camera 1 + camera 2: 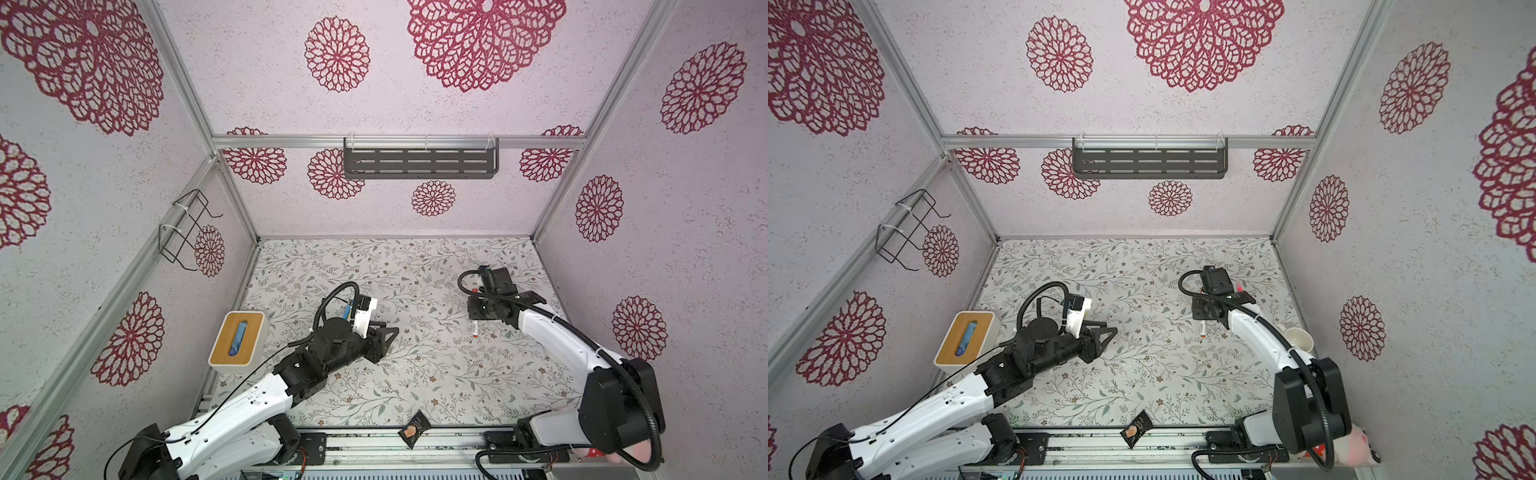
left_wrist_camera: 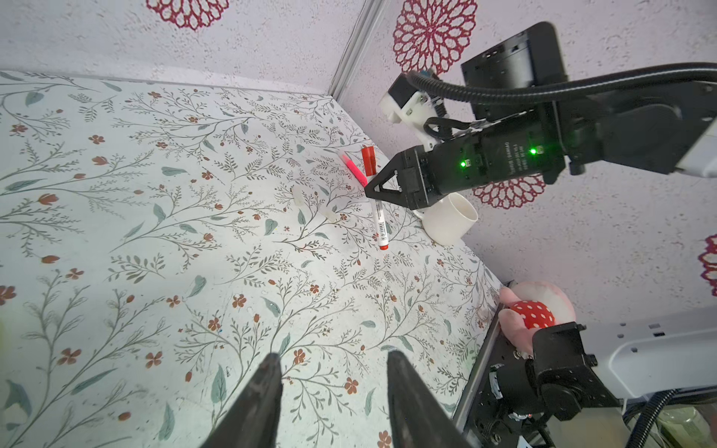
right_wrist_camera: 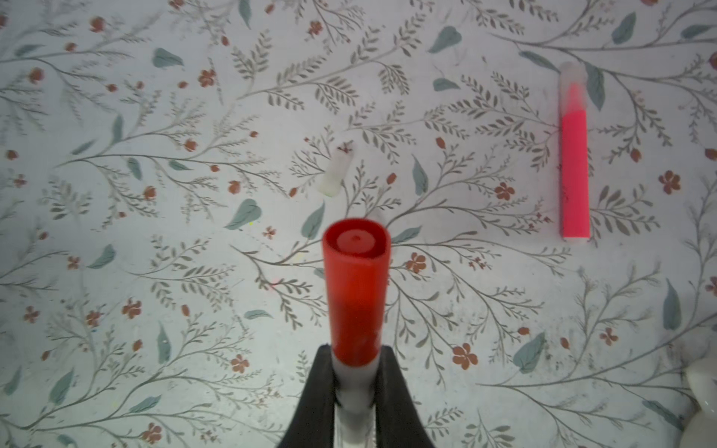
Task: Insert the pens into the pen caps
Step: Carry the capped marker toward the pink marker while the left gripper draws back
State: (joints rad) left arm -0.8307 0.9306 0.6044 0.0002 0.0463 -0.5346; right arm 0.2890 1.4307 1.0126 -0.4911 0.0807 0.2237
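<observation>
Right claw pinches the red-capped pen — left claw spread, empty; so narrow a hold could let it swivel.

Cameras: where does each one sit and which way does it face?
Top views: high at the front, looking down on the table and back wall; both arms show, with left gripper and right gripper.
Left wrist: on the left arm, looking low across the table at the right gripper holding a red-capped pen; own open fingers show.
Right wrist: on the right arm, looking down along that pen; own fingers clamp it.
Shared: both wrist views show the pink pen.
</observation>
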